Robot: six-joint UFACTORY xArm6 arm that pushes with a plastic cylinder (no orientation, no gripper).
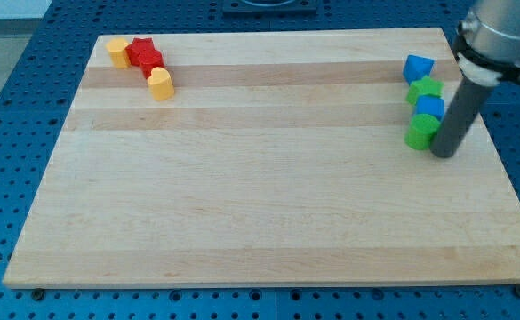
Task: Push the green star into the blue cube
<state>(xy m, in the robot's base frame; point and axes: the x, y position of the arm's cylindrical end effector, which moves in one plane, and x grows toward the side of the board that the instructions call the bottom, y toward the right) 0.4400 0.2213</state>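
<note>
Four blocks stand in a column near the board's right edge. From the top of the view down they are a blue block (417, 67), a green star-like block (425, 89), a blue cube (429, 108) and a rounded green block (420, 132). The green star touches the blue cube from above. My tip (444, 154) rests on the board just right of the lowest green block, touching or nearly touching it. The dark rod (460, 111) rises up to the right, beside the blue cube.
A yellow block (117, 51), two joined red blocks (146, 58) and another yellow block (160, 83) sit in the top left corner. The wooden board (260, 204) lies on a blue perforated table (11, 133); its right edge is close to my tip.
</note>
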